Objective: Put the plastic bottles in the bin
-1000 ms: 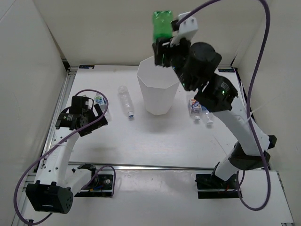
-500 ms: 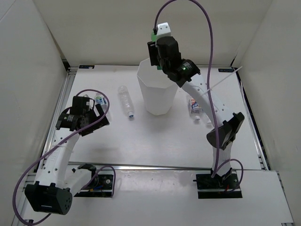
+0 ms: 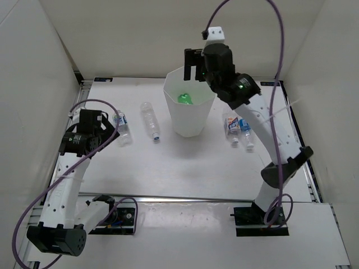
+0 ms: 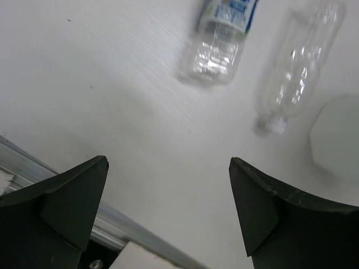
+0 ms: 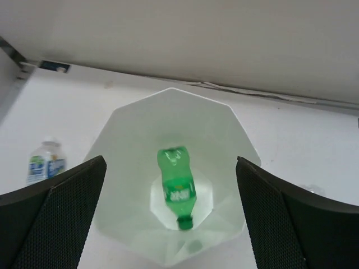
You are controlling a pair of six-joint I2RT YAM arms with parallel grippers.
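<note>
Green bottle [image 5: 177,193]: dropping into bin [image 3: 174,120]; right pincer [image 3: 195,67] released above it. Left pincer [image 4: 168,168]: spread wide over counter [image 4: 112,84], near labelled bottle [image 4: 220,39]. Risk: an off-centre closing could roll it away.

Blurry labelled bottle [image 4: 220,42], top-cropped.

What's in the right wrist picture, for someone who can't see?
A green bottle is falling into the white bin, seen from above. The right hand is open and empty, its fingers framing the picture; a clear labelled bottle is outside, left.
</note>
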